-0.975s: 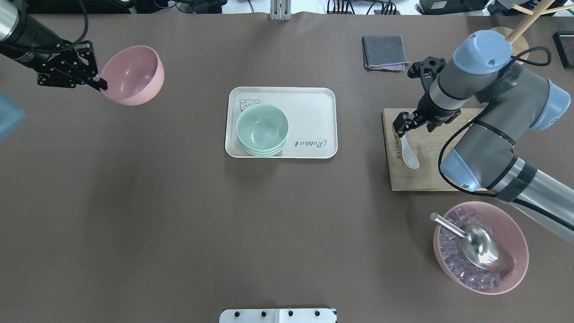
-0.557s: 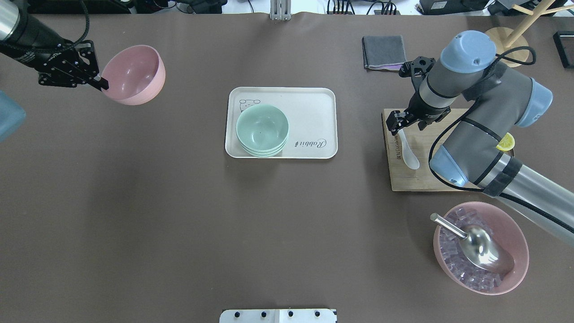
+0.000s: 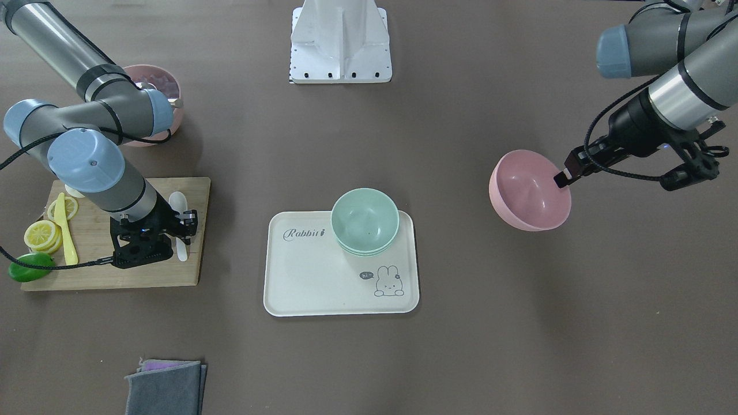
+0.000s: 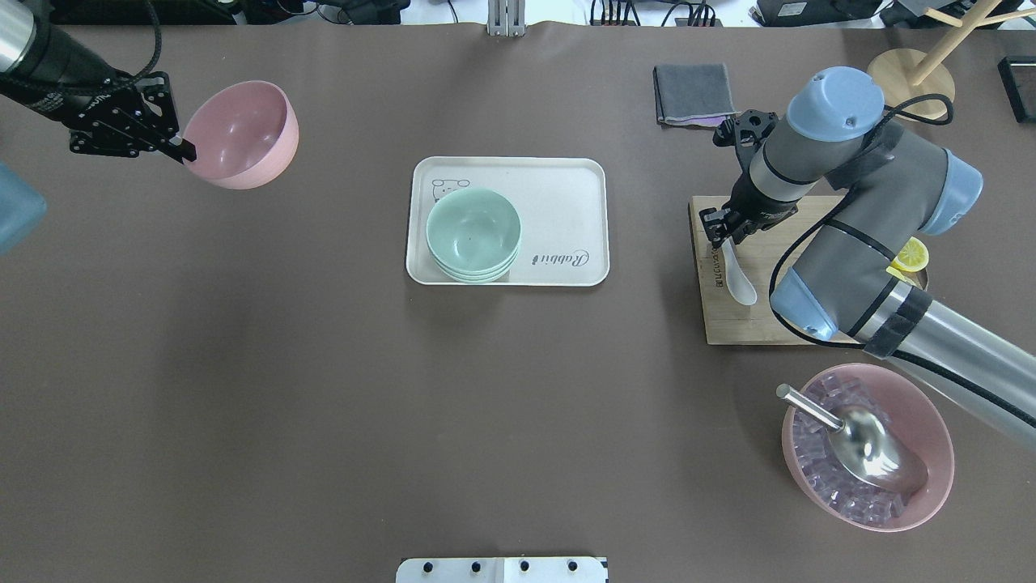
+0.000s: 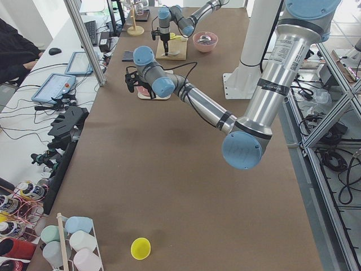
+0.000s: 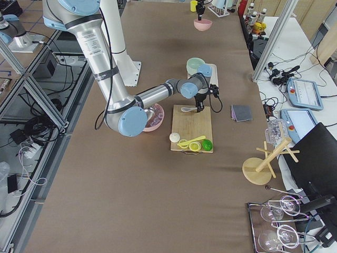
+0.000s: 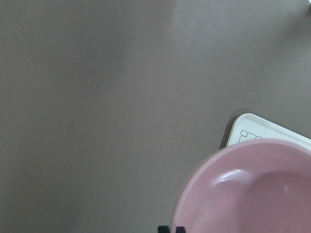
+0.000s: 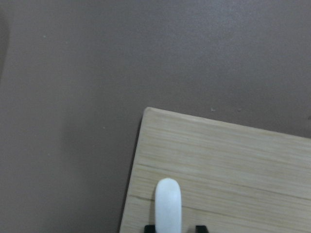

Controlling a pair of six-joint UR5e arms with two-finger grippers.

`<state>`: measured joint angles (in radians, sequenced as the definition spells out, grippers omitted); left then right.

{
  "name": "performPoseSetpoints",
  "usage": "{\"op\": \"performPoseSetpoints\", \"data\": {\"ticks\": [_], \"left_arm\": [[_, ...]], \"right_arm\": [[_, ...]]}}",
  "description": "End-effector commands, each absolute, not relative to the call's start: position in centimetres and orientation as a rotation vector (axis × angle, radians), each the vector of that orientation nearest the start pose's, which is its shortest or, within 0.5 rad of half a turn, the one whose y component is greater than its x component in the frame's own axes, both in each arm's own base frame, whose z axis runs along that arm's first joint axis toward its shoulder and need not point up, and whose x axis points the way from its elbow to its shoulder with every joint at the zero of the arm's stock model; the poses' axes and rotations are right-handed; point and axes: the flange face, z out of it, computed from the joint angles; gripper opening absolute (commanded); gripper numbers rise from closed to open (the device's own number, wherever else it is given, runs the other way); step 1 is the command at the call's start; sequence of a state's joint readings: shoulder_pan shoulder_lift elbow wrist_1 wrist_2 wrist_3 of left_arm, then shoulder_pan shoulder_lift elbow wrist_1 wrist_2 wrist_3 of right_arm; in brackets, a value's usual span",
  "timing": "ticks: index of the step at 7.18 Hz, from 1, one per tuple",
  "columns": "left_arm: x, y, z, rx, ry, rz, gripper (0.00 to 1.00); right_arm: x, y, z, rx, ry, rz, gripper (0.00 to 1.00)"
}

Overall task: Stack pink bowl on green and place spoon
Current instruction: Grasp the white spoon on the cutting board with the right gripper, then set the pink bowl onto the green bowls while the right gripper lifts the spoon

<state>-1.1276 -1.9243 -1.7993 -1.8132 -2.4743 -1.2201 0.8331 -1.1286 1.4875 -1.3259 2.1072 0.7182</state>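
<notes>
**Two hands, either could slip**

My left hand (image 4: 182,151) grasps the pink bowl (image 4: 239,134) by its rim alone, tilted, well apart from the green bowls (image 4: 473,235) on the tray (image 4: 566,186). It could swing loose.

My right hand (image 4: 716,235) straddles the spoon (image 4: 738,279) on the cutting board (image 4: 745,324). It isn't clenched yet, and a shallow pinch could flick it.

The counter (image 4: 324,389) is flat, matte brown.

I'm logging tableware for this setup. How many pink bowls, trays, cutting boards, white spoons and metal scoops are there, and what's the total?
Pink bowls: 2, the held pink bowl and the cube-filled pink bowl
Trays: 1
Cutting boards: 1
White spoons: 1
Metal scoops: 1
Total: 6
</notes>
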Motion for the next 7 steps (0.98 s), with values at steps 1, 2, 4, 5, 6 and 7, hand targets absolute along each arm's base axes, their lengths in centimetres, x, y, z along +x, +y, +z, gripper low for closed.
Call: {"op": "performPoseSetpoints", "data": {"ticks": [1,2,4,5,6,7], "left_arm": [[20.2,-55.4,31.5,-0.112,1.137,-0.319,0.0],[20.2,-55.4,31.4,-0.112,1.138,-0.317,0.0],[20.4,-55.7,29.2,-0.108,1.163,-0.312,0.0],[22.6,-56.9,25.5,-0.134,1.184,-0.35,0.0],[26.4,-57.0,22.4,-0.174,1.202,-0.336,0.0],[29.4,-57.1,21.2,-0.168,1.194,-0.321,0.0]], "right_arm": [[-39.7,-55.7,42.2,0.094,-0.782,-0.182,0.14],[-39.7,-55.7,42.2,0.094,-0.782,-0.182,0.0],[-38.3,-57.2,40.2,0.11,-0.799,-0.157,0.0],[-35.6,-58.9,38.9,0.094,-0.814,-0.117,0.0],[-31.6,-61.3,37.4,0.057,-0.862,-0.064,0.0],[-27.7,-62.9,37.0,0.047,-0.904,-0.021,0.0]]}}
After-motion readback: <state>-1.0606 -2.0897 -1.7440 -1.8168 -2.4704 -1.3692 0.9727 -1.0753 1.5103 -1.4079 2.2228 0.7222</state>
